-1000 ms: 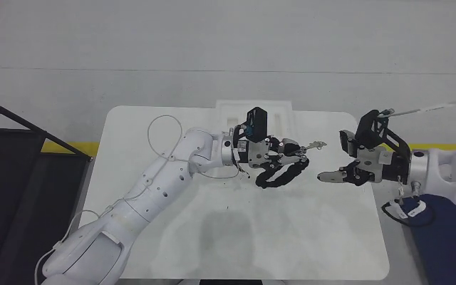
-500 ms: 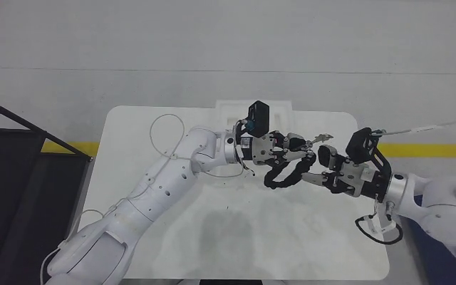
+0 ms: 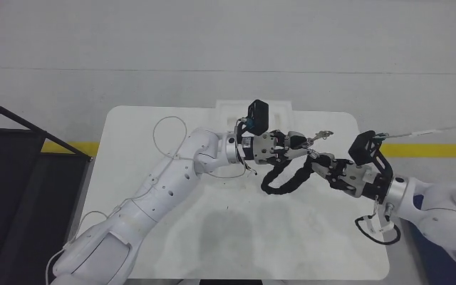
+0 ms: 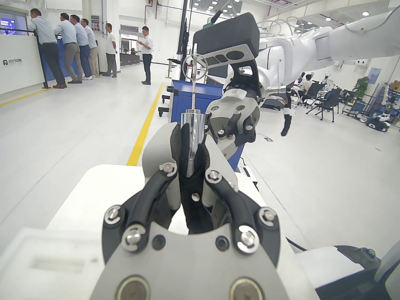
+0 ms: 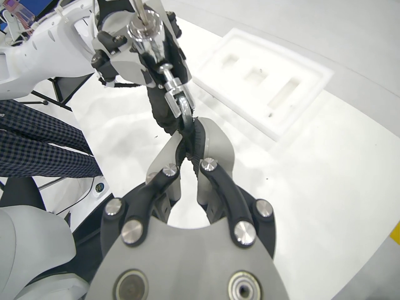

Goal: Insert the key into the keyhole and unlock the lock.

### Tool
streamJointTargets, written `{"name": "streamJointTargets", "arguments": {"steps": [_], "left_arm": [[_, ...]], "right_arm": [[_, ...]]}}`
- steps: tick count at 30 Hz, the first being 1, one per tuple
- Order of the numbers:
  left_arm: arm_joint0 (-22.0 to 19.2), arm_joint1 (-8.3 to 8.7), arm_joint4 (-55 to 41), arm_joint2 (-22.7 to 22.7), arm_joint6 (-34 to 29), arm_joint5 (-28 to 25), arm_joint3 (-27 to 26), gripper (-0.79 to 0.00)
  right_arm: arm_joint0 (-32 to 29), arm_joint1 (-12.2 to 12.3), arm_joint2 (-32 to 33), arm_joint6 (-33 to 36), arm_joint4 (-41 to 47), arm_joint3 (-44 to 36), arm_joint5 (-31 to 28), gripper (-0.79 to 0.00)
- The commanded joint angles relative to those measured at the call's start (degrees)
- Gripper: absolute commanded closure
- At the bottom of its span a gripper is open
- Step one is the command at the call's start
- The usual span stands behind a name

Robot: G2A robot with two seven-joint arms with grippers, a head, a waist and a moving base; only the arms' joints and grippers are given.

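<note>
**Fig.** Above the table [image 3: 142, 142], your left gripper [image 4: 190, 142] pinches the lock [image 4: 193, 120] by its barrel, with the key [image 4: 194, 76] seated (ring dangling). The right gripper [image 5: 189, 140] clamps the cable [image 3: 285, 187]. An uneven pull may twist the barrel from its pads and bind the key.

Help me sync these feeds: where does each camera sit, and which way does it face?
Top view: above the arms, facing down at the table; both arms show.
Left wrist view: on that wrist, looking past the left tool, shut on the lock, into the hall.
Right wrist view: on that wrist, looking past the right tool, shut on the lock's cable, onto the table.
Both wrist views share the lock and key.
</note>
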Motion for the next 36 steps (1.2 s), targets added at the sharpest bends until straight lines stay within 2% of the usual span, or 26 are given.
{"name": "streamJointTargets", "arguments": {"steps": [1, 5, 11, 20, 24, 26, 28, 30, 33, 34, 35, 36], "left_arm": [[0.5, 0.25, 0.6, -0.9, -0.5, 0.1, 0.1, 0.000], [1.9, 1.45, 4.1, -3.1, -4.5, -0.6, -0.4, 0.000], [5.3, 4.73, 9.3, -6.6, -17.1, -2.0, -5.5, 0.000], [11.1, 10.53, 7.2, -9.8, -40.2, -2.0, -14.5, 0.000], [13.6, 11.98, 5.5, -11.7, -44.5, -2.0, -17.0, 0.000], [14.8, 12.53, 5.0, -12.3, -45.8, -2.0, -18.6, 0.000], [15.7, 12.99, 4.8, -12.8, -46.9, -2.0, -19.5, 0.000], [16.4, 13.36, 5.0, -13.1, -47.6, -2.0, -20.1, -0.139], [17.2, 13.70, 5.6, -13.2, -47.3, -2.0, -20.5, -0.240], [17.3, 13.76, 6.0, -13.2, -46.9, -1.9, -20.6, -0.317], [17.4, 13.81, 6.5, -13.2, -46.5, -1.7, -20.6, -0.456], [17.5, 13.84, 7.1, -13.1, -46.1, -1.7, -20.5, -0.751]], "right_arm": [[-0.3, 0.2, 1.0, 1.4, -1.2, 0.4, -1.1, 0.000], [-1.4, 0.7, 2.5, 5.2, -5.6, 0.6, -5.1, 0.000], [-3.5, 1.0, 3.5, 8.2, -10.2, 1.0, -7.9, 0.000], [-5.9, 0.3, 3.1, 10.8, -13.6, 0.9, -7.0, 0.000], [-6.2, -0.5, 2.3, 11.5, -14.0, 0.8, -6.6, 0.000], [-6.2, -0.9, 1.9, 11.4, -13.9, 0.7, -6.5, -0.154], [-6.1, -1.4, 1.4, 11.5, -14.0, 0.6, -6.5, -0.231], [-5.8, -2.0, 0.9, 11.5, -13.9, 0.7, -6.5, -0.296], [-5.1, -2.8, 0.3, 11.3, -14.0, 0.8, -6.3, -0.376], [-4.8, -3.1, 0.1, 11.3, -14.0, 0.8, -6.2, -0.443], [-4.5, -3.4, -0.1, 11.2, -13.9, 0.9, -6.3, -0.496], [-4.2, -3.7, -0.3, 11.1, -13.8, 1.1, -6.1, -0.523]]}}
